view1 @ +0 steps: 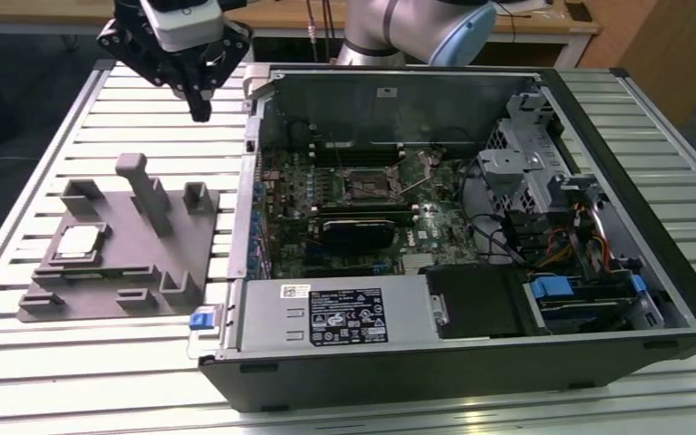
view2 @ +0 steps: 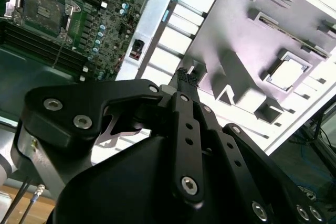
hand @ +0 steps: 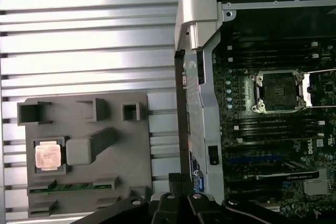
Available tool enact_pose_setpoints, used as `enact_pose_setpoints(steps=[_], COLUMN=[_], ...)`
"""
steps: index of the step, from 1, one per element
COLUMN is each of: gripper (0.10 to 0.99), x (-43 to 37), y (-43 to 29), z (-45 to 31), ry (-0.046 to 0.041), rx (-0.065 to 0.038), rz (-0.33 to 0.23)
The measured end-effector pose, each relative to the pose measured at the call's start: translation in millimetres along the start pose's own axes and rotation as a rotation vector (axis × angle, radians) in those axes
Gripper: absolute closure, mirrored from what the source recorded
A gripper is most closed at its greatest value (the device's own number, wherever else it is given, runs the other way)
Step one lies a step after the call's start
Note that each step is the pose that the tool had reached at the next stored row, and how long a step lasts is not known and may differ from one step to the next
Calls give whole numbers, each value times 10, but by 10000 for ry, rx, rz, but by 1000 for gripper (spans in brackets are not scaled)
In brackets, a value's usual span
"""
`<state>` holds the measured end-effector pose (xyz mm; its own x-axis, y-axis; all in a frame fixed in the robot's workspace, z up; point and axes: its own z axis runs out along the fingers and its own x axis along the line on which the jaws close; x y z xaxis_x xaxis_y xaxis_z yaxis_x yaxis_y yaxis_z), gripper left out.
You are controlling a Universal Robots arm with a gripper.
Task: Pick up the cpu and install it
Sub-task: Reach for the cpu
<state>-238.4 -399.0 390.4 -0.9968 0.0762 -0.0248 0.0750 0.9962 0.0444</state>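
Zero load in hand (view1: pixel 199 111), closed empty, well apart from cpu (view1: pixel 79 240) lying flat in tray (view1: pixel 82 304): probably light, stiff, slick-topped, fragile underneath, so take by opposite edges.

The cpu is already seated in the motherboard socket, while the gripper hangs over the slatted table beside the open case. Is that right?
Not quite. The cpu lies in its recess on the grey tray, and the socket is empty, as the first wrist view shows. The gripper does hang over the slatted table beside the open case.
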Motion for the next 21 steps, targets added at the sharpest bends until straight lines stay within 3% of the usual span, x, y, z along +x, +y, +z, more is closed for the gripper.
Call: enact_pose_setpoints(steps=[21], gripper=[980], x=[349], y=[-31], z=[106], ry=[0], rx=[8], rz=[0])
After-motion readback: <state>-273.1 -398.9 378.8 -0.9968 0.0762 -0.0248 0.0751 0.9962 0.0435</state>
